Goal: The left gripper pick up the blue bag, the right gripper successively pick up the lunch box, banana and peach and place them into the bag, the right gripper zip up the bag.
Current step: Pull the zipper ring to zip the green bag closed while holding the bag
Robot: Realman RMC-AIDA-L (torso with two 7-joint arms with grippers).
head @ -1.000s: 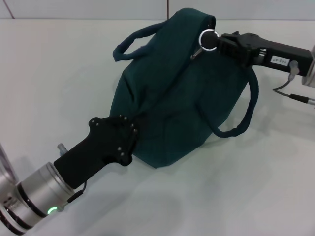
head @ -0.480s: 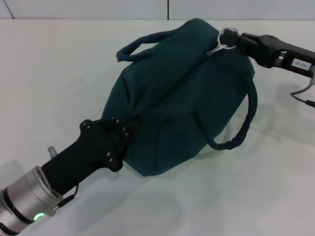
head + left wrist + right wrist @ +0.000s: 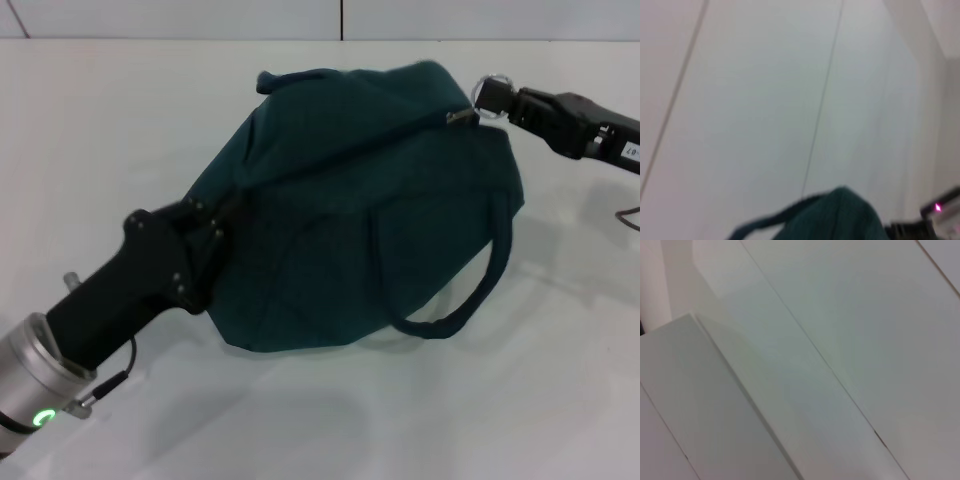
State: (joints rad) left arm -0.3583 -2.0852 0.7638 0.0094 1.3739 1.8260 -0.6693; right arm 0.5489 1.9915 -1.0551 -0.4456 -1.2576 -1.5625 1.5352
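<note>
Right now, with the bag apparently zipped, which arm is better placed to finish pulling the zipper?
The right. Its right gripper already has the zipper ring at the far end of the blue bag. The left gripper is clamped on the bag's opposite end, bracing it.

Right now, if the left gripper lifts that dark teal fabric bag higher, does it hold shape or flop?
Probably flops: the dark teal fabric bag creases and folds where the left gripper pinches it. Its loop handle lies slack on the white table, so expect dangling. The bulging body suggests contents; it may sag and swing. The right gripper holds the zipper ring.
</note>
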